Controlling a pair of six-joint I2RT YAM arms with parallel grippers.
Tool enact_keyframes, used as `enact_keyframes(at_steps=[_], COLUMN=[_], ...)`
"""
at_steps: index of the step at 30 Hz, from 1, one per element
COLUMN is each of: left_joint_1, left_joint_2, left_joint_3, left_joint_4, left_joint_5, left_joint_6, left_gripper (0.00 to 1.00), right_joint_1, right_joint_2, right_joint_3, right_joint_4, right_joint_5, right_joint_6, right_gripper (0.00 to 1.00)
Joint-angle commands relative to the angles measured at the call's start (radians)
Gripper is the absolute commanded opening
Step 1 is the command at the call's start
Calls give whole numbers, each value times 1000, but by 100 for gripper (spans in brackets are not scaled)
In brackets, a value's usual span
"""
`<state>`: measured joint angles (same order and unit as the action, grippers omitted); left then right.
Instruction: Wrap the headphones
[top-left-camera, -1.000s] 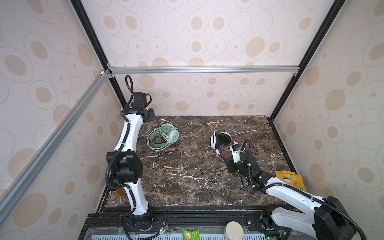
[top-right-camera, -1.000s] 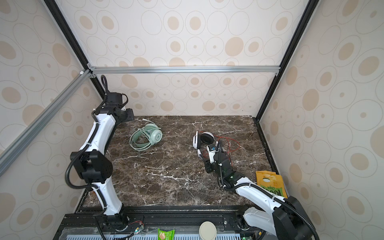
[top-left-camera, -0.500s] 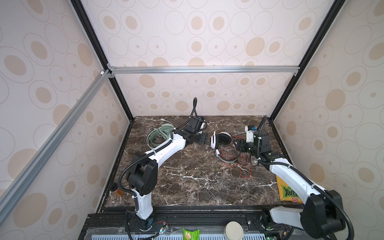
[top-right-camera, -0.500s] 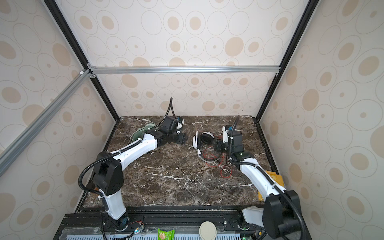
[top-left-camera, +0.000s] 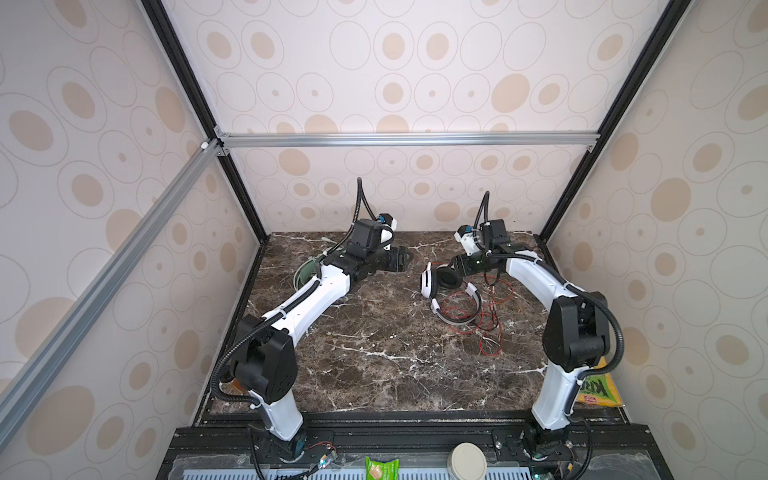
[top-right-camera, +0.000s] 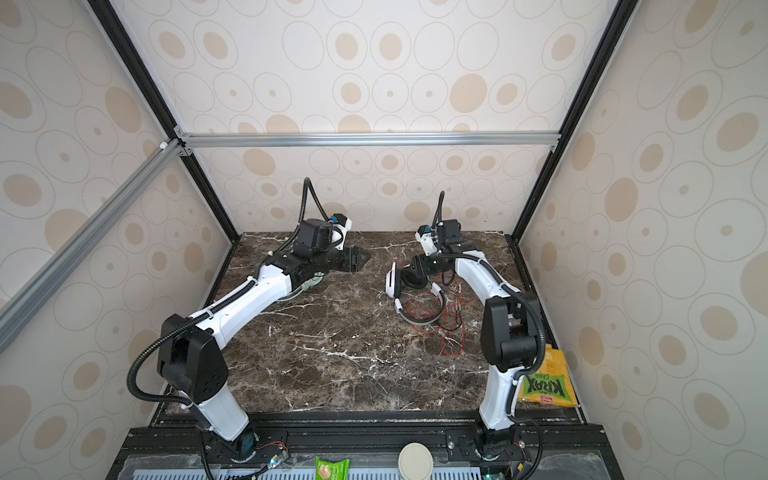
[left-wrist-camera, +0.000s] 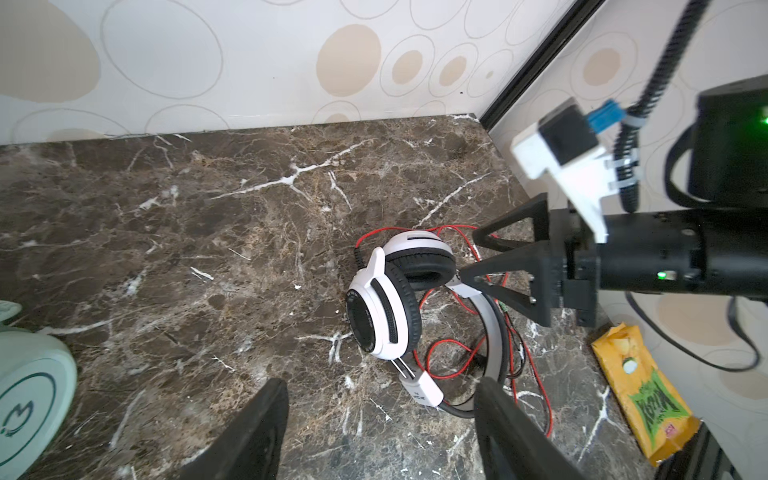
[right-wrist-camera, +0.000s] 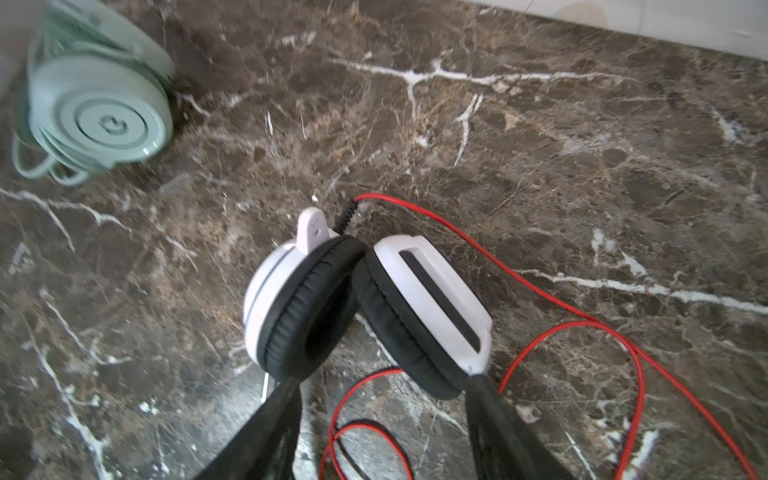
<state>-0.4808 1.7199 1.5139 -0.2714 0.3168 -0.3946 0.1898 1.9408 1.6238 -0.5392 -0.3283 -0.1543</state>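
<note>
White headphones (right-wrist-camera: 365, 303) lie on the marble table (right-wrist-camera: 582, 145) just ahead of the right gripper (right-wrist-camera: 382, 384), whose jaws stand apart and hold nothing. Their red cable (right-wrist-camera: 540, 282) sprawls loose beside it. Facing them from farther off, the left gripper (left-wrist-camera: 380, 386) is spread wide and empty, with the mint-green headphones (left-wrist-camera: 29, 395) beside it.

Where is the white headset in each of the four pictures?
Top view: white headset, right of centre, toward the back of the table.
Top view: it sits right of centre too.
Left wrist view: it lies near the middle.
Right wrist view: it lies near the middle.
Shared landmark: the mint-green headset, elsewhere on the table.
</note>
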Motion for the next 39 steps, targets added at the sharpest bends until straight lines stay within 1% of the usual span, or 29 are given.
enact_keyframes(at_steps=[1,4,6,9,12,16,19,22,24,27,29,31,32,34,36,37,39], left_joint_1=[33,57,70,94,113,116,118,118,119,118,114,110,107,97,92,92,91], left_joint_2=[-40,-46,-45,-49,-52,-55,-54,-53,-45,-26,-8,2,4,6,12,18,30], left_joint_3=[-17,-28,-31,-27,-11,7,17,14,9,9,16,19,18,17,19,23,31], left_joint_4=[41,65,75,68,47,33,18,18,18,8,-6,-9,-9,-13,-20,-25,-32], left_joint_5=[68,111,134,126,112,113,106,106,107,80,75,77,75,61,48,48,51], left_joint_6=[-40,-64,-73,-70,-61,-52,-43,-44,-43,-32,-31,-30,-29,-22,-14,-15,-19], left_gripper=[71,70,70,70,70,70,70,70,70,70,70,70,70,70,71,70,71], right_joint_1=[-2,-3,0,-1,0,5,14,17,18,21,30,44,53,69,85,122,162], right_joint_2=[87,175,224,282,324,354,362,352,335,298,249,176,135,62,-15,-42,-87], right_joint_3=[104,202,255,316,368,400,401,376,348,307,252,159,109,18,-72,-106,-156], right_joint_4=[-136,-193,-218,-248,-283,-294,-287,-249,-210,-171,-123,-37,10,89,158,180,186], right_joint_5=[17,11,16,31,30,28,43,58,63,53,66,125,166,230,323,352,463], right_joint_6=[-190,-230,-247,-278,-312,-327,-319,-280,-227,-134,-63,31,101,249,436,499,664], right_gripper=[72,79,80,80,79,78,75,71,65,52,48,50,52,53,54,54,56])
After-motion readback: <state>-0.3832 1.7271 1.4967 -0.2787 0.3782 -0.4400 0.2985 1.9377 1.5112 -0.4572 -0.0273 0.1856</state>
